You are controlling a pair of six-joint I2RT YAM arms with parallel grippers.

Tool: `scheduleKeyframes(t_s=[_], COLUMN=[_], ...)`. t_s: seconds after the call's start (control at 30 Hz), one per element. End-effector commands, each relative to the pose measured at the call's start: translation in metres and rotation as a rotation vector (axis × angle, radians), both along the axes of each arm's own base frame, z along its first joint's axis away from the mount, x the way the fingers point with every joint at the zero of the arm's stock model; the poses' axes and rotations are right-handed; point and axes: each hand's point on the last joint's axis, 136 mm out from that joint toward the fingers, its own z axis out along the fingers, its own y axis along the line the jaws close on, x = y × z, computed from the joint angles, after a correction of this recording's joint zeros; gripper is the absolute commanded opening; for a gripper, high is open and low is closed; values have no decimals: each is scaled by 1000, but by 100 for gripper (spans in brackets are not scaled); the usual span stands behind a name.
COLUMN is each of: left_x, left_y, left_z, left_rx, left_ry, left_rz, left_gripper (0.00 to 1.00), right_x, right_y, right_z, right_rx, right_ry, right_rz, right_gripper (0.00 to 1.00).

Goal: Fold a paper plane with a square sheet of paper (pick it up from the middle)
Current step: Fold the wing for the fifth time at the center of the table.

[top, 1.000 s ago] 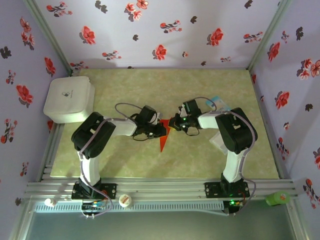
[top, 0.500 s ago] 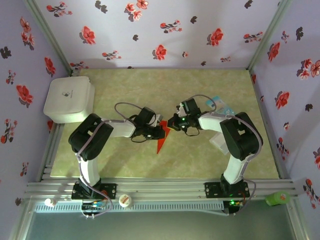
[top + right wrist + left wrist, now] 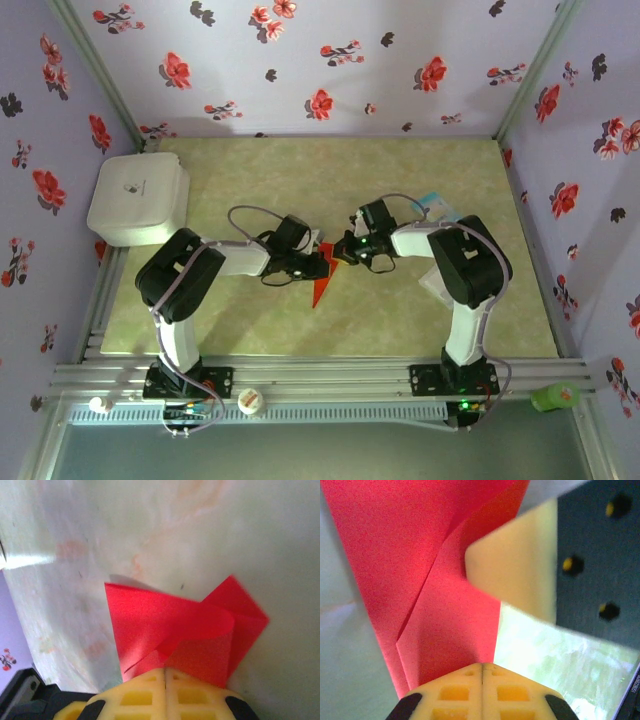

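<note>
On the near rail sits a white cap (image 3: pixel 250 401), with a green thing (image 3: pixel 553 397) at the right end. Mid-table the left gripper (image 3: pixel 320 263) and right gripper (image 3: pixel 343 248) meet, both clenched on the folded red paper (image 3: pixel 321 286), its tip pointing toward the near edge. The left wrist view shows the right gripper's cream finger (image 3: pixel 515 565) against the paper's creases; from above, the arms hide this. Behind the right arm lies a blue-white packet (image 3: pixel 438 206). A white box (image 3: pixel 138 197) sits at the far-left corner, its small mark unreadable.
</note>
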Motion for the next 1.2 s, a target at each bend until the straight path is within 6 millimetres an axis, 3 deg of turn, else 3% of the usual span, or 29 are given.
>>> scheduleKeyframes(t_s=[0.0, 0.27, 0.43, 0.57, 0.67, 0.77, 0.9, 1.07, 1.17], left_x=[-37, -38, -37, -37, -35, -33, -32, -31, -30], left_y=[40, 39, 38, 38, 35, 33, 32, 31, 31], left_z=[-44, -44, -43, -42, -40, -37, -35, -33, -32], left_rx=[191, 190, 188, 185, 174, 162, 156, 150, 147], left_ry=[131, 131, 126, 122, 116, 110, 106, 102, 103], left_rz=[-1, -3, -4, -1, 4, 14, 14, 16, 19], left_gripper=[0, 0, 0, 0, 0, 0, 1, 1, 1], right_x=[29, 58, 65, 57, 37, 12, -8, -16, -18], right_y=[-31, -63, -63, -60, -39, -14, 5, 20, 17], right_z=[-15, -13, 15, 47, 56, 49, 37, 22, 7], right_rx=[-49, -104, -104, -75, -12, 40, 69, 101, 73], right_ry=[-23, -35, -76, -134, -144, -94, -58, -16, 16], right_rz=[-127, -233, -220, -210, -160, -95, -69, -60, -71], right_gripper=[5, 5, 6, 7, 7, 6, 5, 3, 2])
